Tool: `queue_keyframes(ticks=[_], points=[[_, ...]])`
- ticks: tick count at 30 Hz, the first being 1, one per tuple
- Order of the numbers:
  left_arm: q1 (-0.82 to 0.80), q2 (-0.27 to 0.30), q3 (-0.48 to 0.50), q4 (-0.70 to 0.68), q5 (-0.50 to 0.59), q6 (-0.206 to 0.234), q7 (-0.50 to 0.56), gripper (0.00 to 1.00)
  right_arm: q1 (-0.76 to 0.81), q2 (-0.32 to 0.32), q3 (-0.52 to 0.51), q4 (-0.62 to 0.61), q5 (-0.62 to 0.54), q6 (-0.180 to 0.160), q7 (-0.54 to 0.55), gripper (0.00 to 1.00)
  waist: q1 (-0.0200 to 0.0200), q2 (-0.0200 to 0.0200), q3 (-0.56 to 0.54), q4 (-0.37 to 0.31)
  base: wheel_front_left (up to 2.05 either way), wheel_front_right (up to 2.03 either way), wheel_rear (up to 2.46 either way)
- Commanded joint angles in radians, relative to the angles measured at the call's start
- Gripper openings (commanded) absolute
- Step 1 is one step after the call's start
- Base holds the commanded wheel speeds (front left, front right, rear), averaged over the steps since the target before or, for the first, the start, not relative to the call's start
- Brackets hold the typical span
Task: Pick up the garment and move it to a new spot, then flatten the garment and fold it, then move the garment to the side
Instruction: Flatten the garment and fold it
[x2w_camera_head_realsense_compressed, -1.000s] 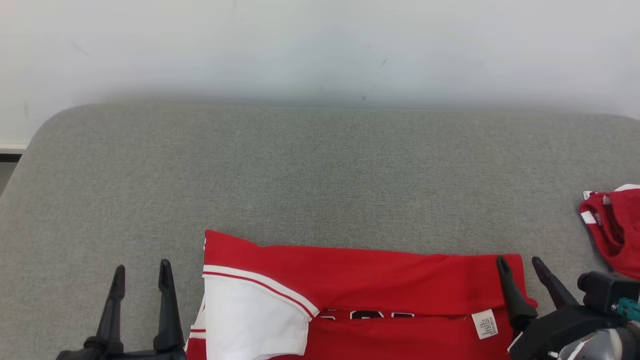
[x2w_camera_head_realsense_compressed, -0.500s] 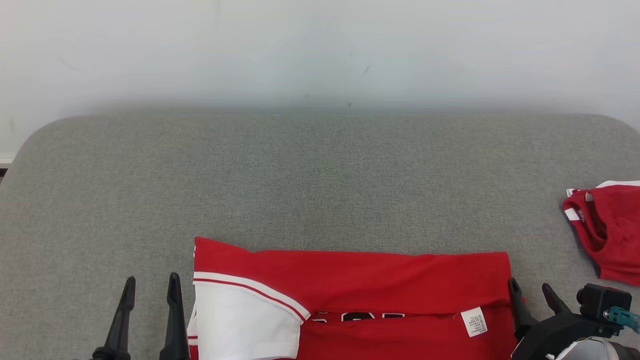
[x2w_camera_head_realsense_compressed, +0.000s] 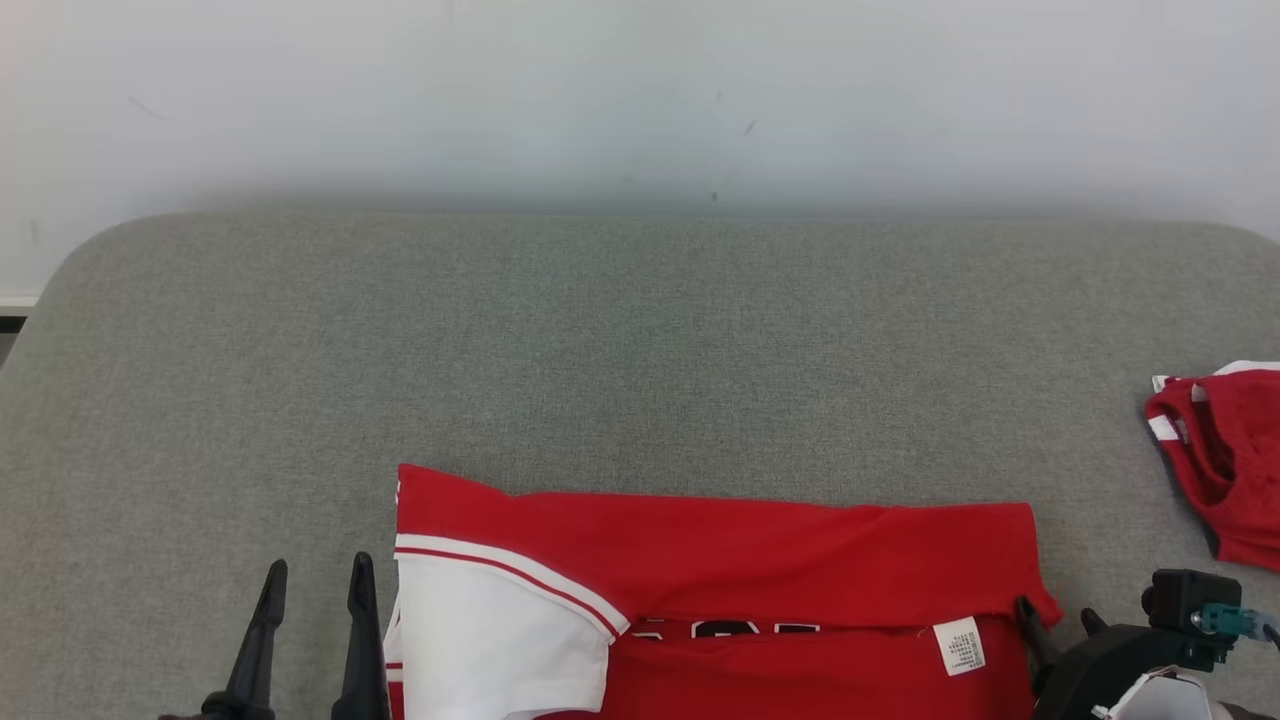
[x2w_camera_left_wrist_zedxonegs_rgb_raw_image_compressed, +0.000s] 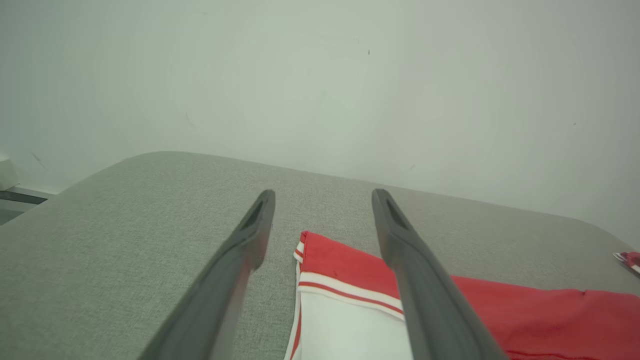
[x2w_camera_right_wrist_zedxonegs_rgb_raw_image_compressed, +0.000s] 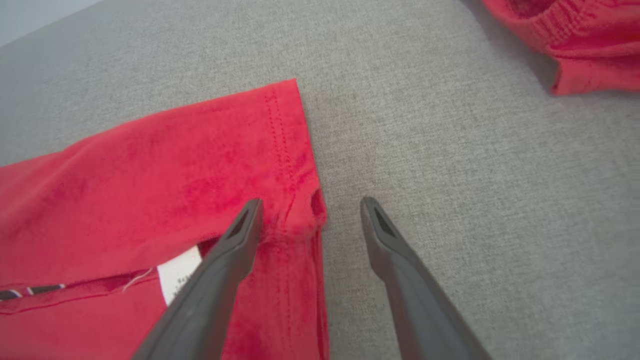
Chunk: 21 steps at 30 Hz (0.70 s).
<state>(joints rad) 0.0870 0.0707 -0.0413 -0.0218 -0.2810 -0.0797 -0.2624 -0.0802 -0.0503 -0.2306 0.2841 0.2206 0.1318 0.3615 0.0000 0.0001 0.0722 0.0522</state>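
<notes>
The red jersey (x2w_camera_head_realsense_compressed: 760, 560) is lying folded lengthwise on the grey padded surface (x2w_camera_head_realsense_compressed: 640, 350), near its front edge at the bottom centre of the head view, with the long fold running left to right. A white sleeve (x2w_camera_head_realsense_compressed: 490, 650) with red piping is lying on top at the jersey's left end. A white care label (x2w_camera_head_realsense_compressed: 959, 645) is showing near the right end, and black lettering (x2w_camera_head_realsense_compressed: 730, 630) is partly showing under the folded-over upper layer. The left gripper (x2w_camera_head_realsense_compressed: 318, 578) is standing just beside the jersey's left edge, with its fingers spread wide and nothing between them. In the left wrist view the left gripper (x2w_camera_left_wrist_zedxonegs_rgb_raw_image_compressed: 324, 197) is framing the jersey's far left corner. The right gripper (x2w_camera_head_realsense_compressed: 1056, 612) is sitting at the jersey's right edge, its fingers likewise spread and gripping nothing. In the right wrist view the right gripper (x2w_camera_right_wrist_zedxonegs_rgb_raw_image_compressed: 311, 202) is straddling that edge — one finger over red fabric, the other over bare grey padding — and whether either is touching cannot be told. A second red garment (x2w_camera_head_realsense_compressed: 1225, 460) is lying well apart at the surface's right side, below a white wall (x2w_camera_head_realsense_compressed: 640, 90)
</notes>
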Motion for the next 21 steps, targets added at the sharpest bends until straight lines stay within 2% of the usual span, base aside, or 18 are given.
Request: queue_keyframes(ticks=[1, 14, 15, 16, 17, 18, 21], points=[[-0.007, -0.004, 0.005, 0.003, 0.009, -0.004, -0.003, 1.00, 0.002, 0.000, -0.008, 0.005, -0.015, -0.002, 0.010, 1.00, 0.0000, -0.0001, 0.006, 0.003, 0.00, 0.00, 0.00], [-0.031, -0.012, 0.026, 0.026, 0.018, -0.024, -0.003, 1.00, -0.032, 0.003, 0.044, 0.086, 0.046, 0.000, 0.094, 1.00, 0.0000, -0.0001, 0.035, -0.001, 0.00, 0.00, 0.00], [-0.029, -0.012, 0.026, 0.027, 0.019, -0.024, -0.003, 1.00, -0.035, 0.004, 0.051, 0.091, 0.047, 0.000, 0.099, 0.80, 0.0000, -0.0001, 0.036, -0.001, 0.00, 0.00, 0.00], [-0.029, -0.013, 0.027, 0.029, 0.020, -0.024, -0.003, 1.00, -0.037, 0.005, 0.058, 0.096, 0.046, 0.000, 0.104, 0.47, 0.0000, -0.0001, 0.038, -0.001, 0.00, 0.00, 0.00], [-0.031, -0.013, 0.028, 0.031, 0.020, -0.026, -0.003, 1.00, -0.040, 0.006, 0.064, 0.100, 0.045, 0.000, 0.107, 0.35, 0.0000, -0.0001, 0.039, 0.000, 0.00, 0.00, 0.00], [-0.033, -0.013, 0.027, 0.033, 0.020, -0.028, -0.003, 1.00, -0.043, 0.006, 0.069, 0.104, 0.047, 0.000, 0.112, 0.16, 0.0000, -0.0001, 0.040, 0.001, 0.00, 0.00, 0.00], [-0.038, -0.014, 0.025, 0.040, 0.018, -0.034, -0.003, 1.00, -0.048, 0.006, 0.078, 0.108, 0.056, 0.000, 0.113, 0.02, 0.0000, -0.0001, 0.040, 0.006, 0.00, 0.00, 0.00]])
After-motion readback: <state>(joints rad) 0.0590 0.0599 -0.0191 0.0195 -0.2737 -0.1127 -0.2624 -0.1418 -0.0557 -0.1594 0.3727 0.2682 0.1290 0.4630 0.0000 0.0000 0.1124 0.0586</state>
